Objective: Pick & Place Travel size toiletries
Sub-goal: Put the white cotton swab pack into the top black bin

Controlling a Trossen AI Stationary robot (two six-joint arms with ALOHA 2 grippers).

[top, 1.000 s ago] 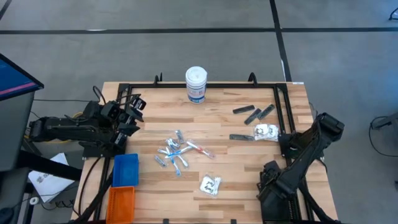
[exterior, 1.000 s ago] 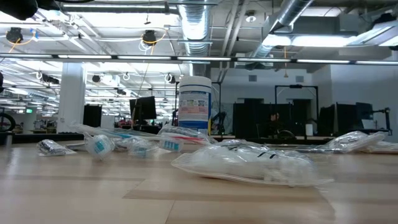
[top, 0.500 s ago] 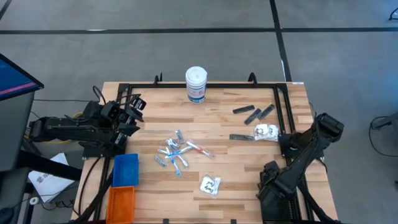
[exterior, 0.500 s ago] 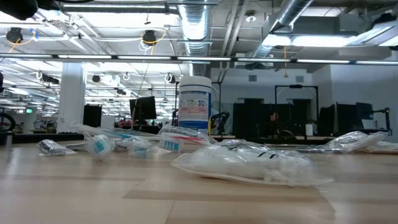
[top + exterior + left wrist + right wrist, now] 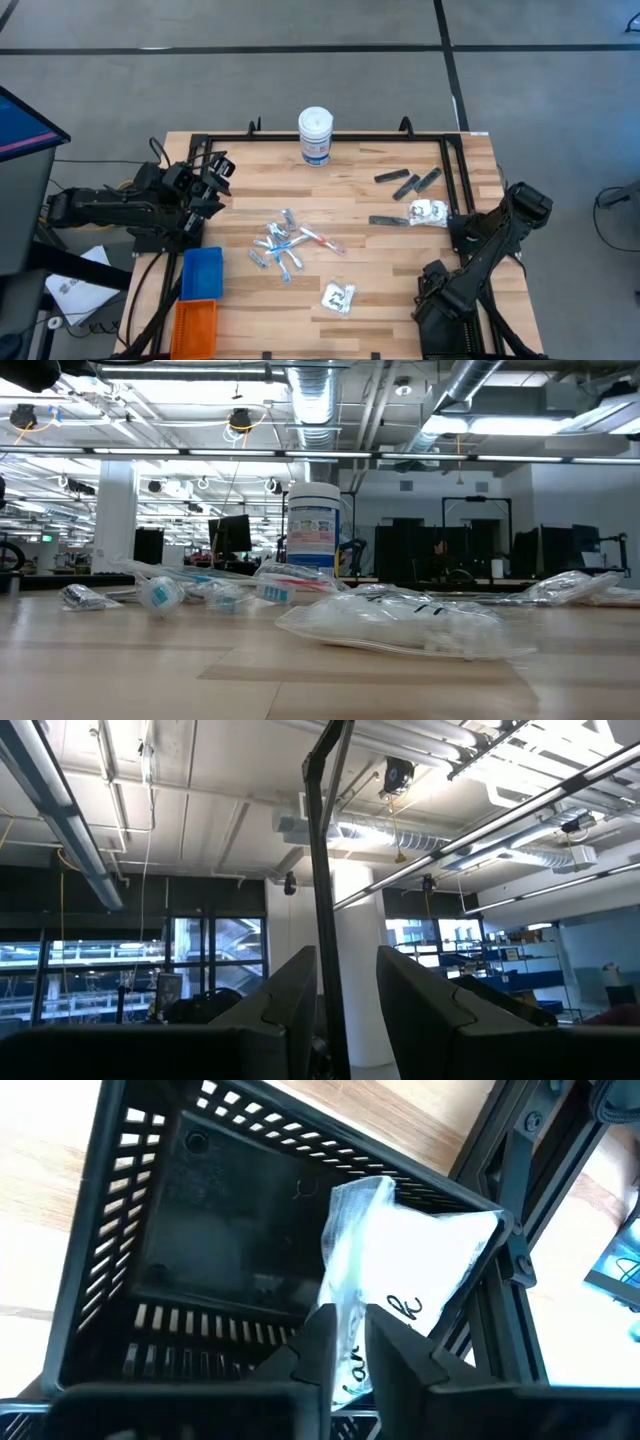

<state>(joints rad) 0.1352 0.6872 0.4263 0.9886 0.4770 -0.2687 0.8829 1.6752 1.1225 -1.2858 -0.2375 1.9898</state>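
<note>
The travel size toiletries lie across the wooden table. Small silver-blue tubes and white-and-red sticks form a heap at mid-table. One clear packet lies near the front and another at the right. Slim black pieces lie at the far right. My right gripper hangs over a black bin at the near right corner, slightly open above a third clear packet. At the left edge my left gripper stands open and tipped upward, holding nothing. My right gripper holds its two fingers a little apart over the clear packet, coming steeply from above. The packet reaches down into the black bin. Its white-filled body leans against the bin's corner rim.
A tall white canister stands at the far edge. A blue bin and an orange bin sit at the near left corner. A black frame rail runs along the table's right side.
</note>
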